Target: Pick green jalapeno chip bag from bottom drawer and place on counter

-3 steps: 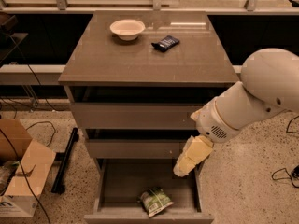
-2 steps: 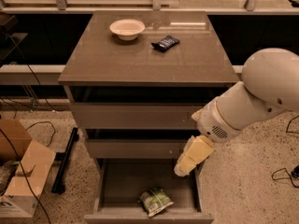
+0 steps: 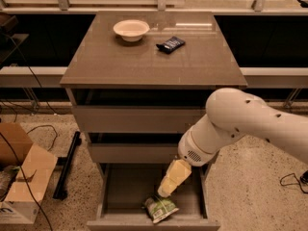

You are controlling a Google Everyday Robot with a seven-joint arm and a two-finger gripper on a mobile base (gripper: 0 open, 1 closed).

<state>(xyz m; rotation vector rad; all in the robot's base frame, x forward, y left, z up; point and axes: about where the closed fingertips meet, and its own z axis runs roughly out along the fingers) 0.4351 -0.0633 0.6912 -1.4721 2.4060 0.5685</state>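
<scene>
The green jalapeno chip bag [image 3: 160,208], green and white and crinkly, lies at the front of the open bottom drawer [image 3: 115,191]. My gripper [image 3: 166,190], pale yellow on the end of the white arm [image 3: 231,124], points down into the drawer. Its tip is just above the bag's far edge and apart from it. The counter [image 3: 154,61] is the glossy grey-brown top of the cabinet, well above the gripper.
A white bowl [image 3: 131,29] and a dark navy packet [image 3: 170,44] sit at the back of the counter. The two upper drawers are shut. Cardboard boxes [image 3: 21,177] and a black bar [image 3: 67,165] lie on the floor to the left. A cable [image 3: 288,179] lies to the right.
My gripper has moved left and down into the open bottom drawer, closer to the chip bag. The bag has not moved.
</scene>
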